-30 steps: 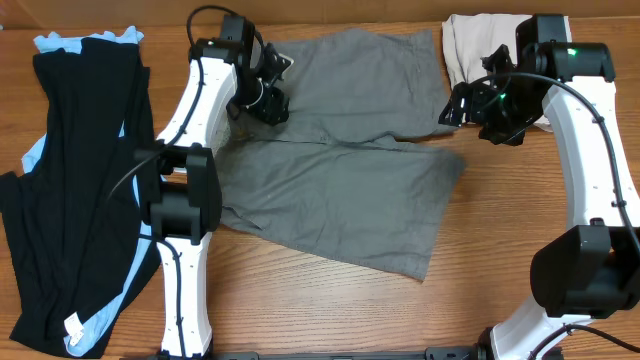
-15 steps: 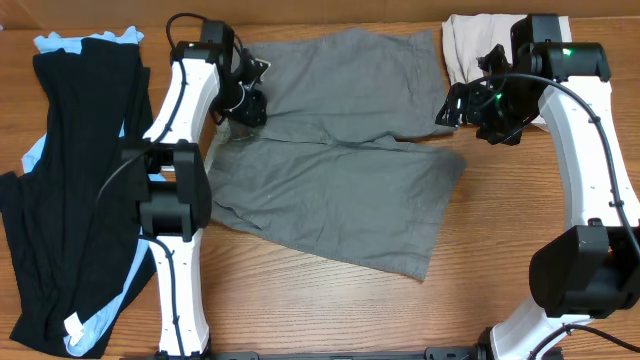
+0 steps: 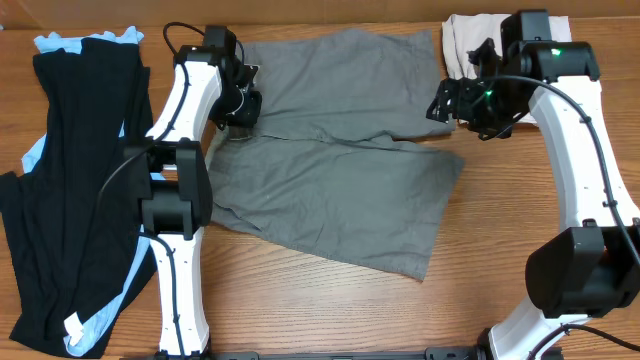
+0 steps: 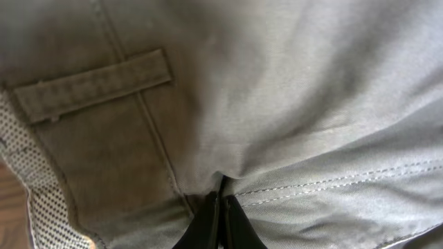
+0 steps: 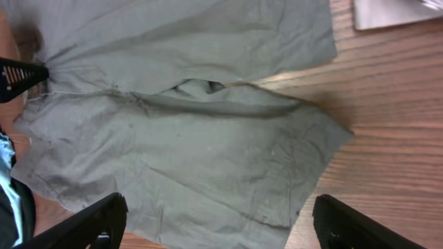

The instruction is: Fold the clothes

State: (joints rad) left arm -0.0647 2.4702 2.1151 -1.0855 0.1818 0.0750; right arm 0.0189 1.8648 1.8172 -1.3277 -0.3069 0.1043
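Note:
The clothes, a pair of grey shorts point(image 3: 340, 150), lie spread flat at mid-table, with the waistband to the left and both legs running right. My left gripper point(image 3: 243, 102) is at the waistband end, shut on a pinch of the grey cloth point(image 4: 291, 104), which puckers at its fingertips point(image 4: 221, 207). A belt loop point(image 4: 90, 86) and dotted lining show beside it. My right gripper point(image 3: 448, 103) hovers open above the right end of the upper leg. Its fingers point(image 5: 90, 223) stand wide apart over the shorts point(image 5: 194, 138) and touch nothing.
Pale beige shorts point(image 3: 470, 45) lie at the back right, just behind the right gripper. Long black and light-blue garments point(image 3: 80, 180) cover the table's left side. Bare wood point(image 3: 520, 240) lies right of the shorts and in front of them.
The left gripper has moved left and down to the waistband and closed on the cloth. The right gripper has drifted a little left and back, still open.

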